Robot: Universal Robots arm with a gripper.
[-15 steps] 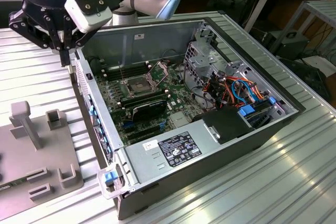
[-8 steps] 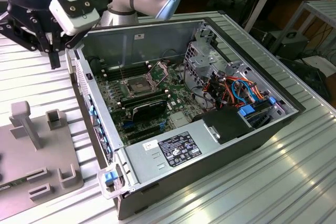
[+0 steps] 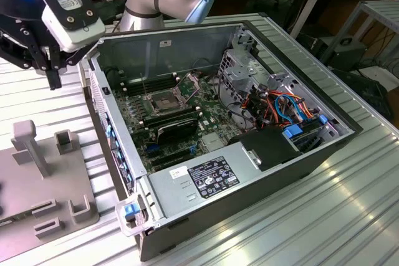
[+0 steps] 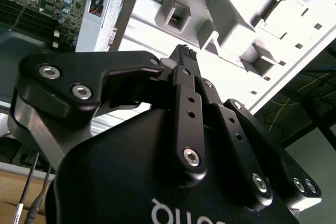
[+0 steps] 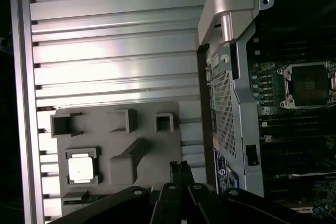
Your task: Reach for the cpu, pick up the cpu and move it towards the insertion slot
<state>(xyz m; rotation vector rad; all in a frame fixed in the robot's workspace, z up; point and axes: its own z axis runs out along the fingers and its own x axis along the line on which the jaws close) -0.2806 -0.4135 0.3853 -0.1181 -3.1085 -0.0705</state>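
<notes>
One pale silver-beige square cpu (image 5: 82, 169) lying flat in a pocket of the grey moulded tray (image 5: 100, 140) | one black gripper (image 5: 178, 166) hovering nearby, fingers pinched together, nothing held | one silvery-framed square insertion slot (image 5: 310, 85) well apart, inside the open grey PC case (image 5: 231, 103)

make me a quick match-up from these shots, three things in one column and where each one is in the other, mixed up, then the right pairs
Things:
1. cpu
2. insertion slot
3. end effector

Places:
a. in the air outside the computer case, shut, holding nothing
b. lying in a recess of the grey tray
c. on the motherboard inside the case

Pairs: 1-b, 2-c, 3-a
</notes>
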